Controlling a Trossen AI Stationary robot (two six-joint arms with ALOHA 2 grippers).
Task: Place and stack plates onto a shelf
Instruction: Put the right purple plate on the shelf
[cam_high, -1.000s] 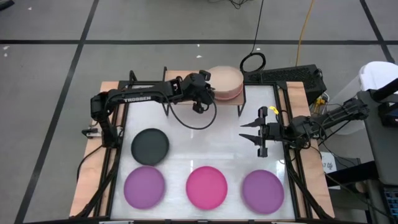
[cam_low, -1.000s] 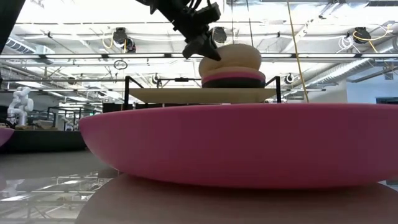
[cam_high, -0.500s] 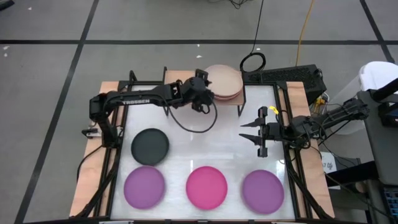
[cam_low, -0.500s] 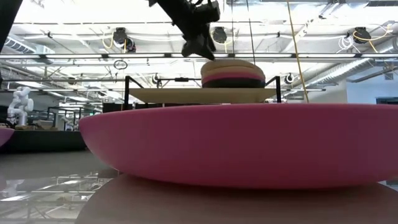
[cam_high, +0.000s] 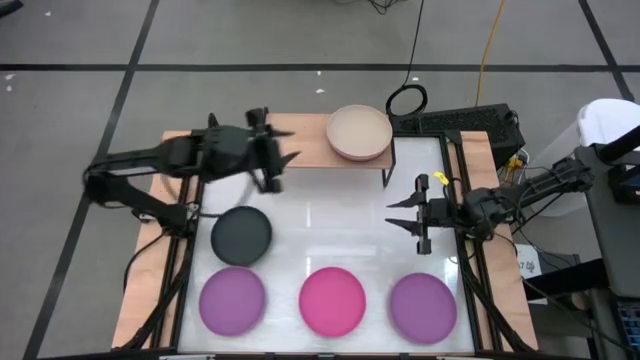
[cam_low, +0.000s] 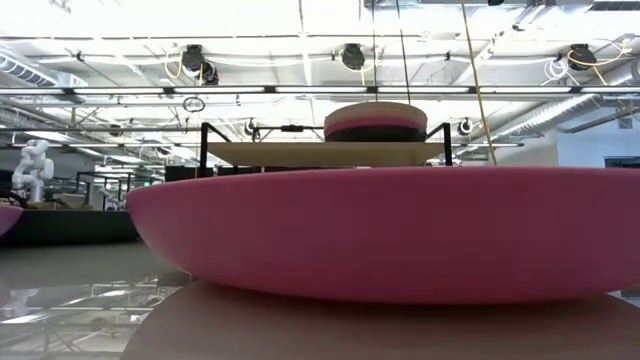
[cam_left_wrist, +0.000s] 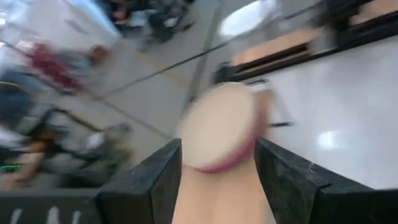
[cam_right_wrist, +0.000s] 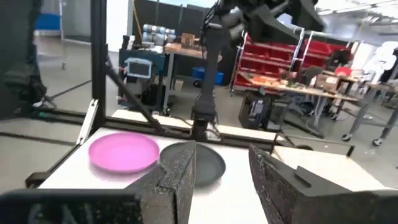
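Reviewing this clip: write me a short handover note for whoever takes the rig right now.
Left claw: open and empty, above the table's back left, left of the shelf.
Right claw: open and empty, waiting at the table's right side.
Done: a stack of plates sits on the shelf's right end, beige on top, with pink and dark layers under it in the low view.
Left: four plates on the table, namely the dark grey plate, the left purple plate, the magenta plate and the right purple plate.
The dark grey plate lies nearest the left claw.
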